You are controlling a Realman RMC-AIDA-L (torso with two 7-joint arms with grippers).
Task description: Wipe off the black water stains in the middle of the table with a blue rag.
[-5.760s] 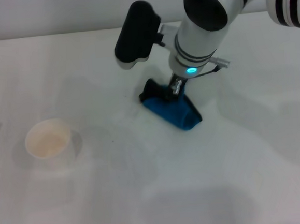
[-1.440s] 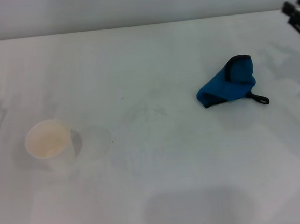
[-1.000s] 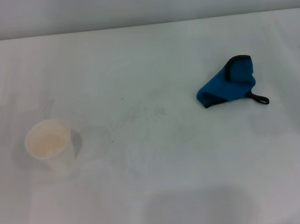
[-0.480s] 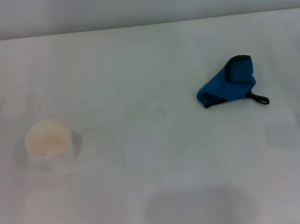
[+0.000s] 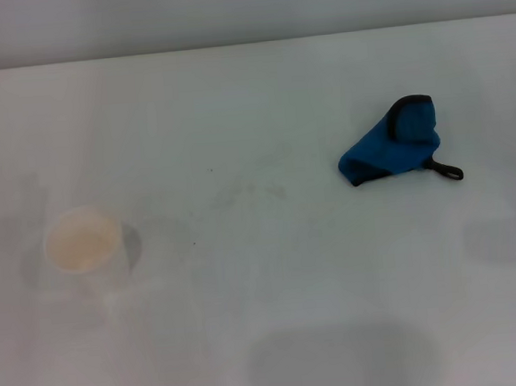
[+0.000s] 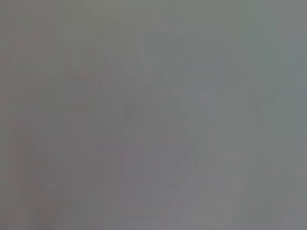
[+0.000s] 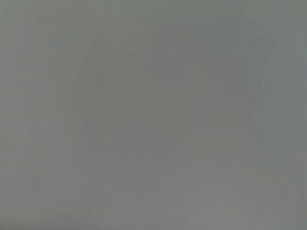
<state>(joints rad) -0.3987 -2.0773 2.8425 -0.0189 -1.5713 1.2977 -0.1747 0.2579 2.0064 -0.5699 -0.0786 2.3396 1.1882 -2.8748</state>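
Both arms are out of the head view now; a moment ago the right gripper's fingertips still showed at the right edge of the table (image 5: 278, 334), and well before that the right arm stood over the middle, pressing the rag down. Neither gripper shows in any view, so I cannot tell how the fingers stand. Both wrist views give only blank grey.

The blue rag (image 5: 391, 153) lies bunched and released on the right half of the table, nearer the far edge than the near one, its black loop (image 5: 449, 173) trailing toward the right edge. It has not shifted over the last second.

Middle of the table: no dark blot left. Only faint grey smears (image 5: 253, 191) and two tiny specks (image 5: 209, 170) remain where the stain would be. My read: the wiping is done or nearly so, and the arms have pulled back. Whether the smears count as residue, I cannot judge from here.

A white paper cup (image 5: 83, 244) stands on the left half, well apart from the rag and the smears.

Room: wide open surface between cup and rag, and all along the near edge. If another pass is wanted, the right arm has a free line to the rag from the right edge, and a sweep toward the centre meets nothing before the cup.
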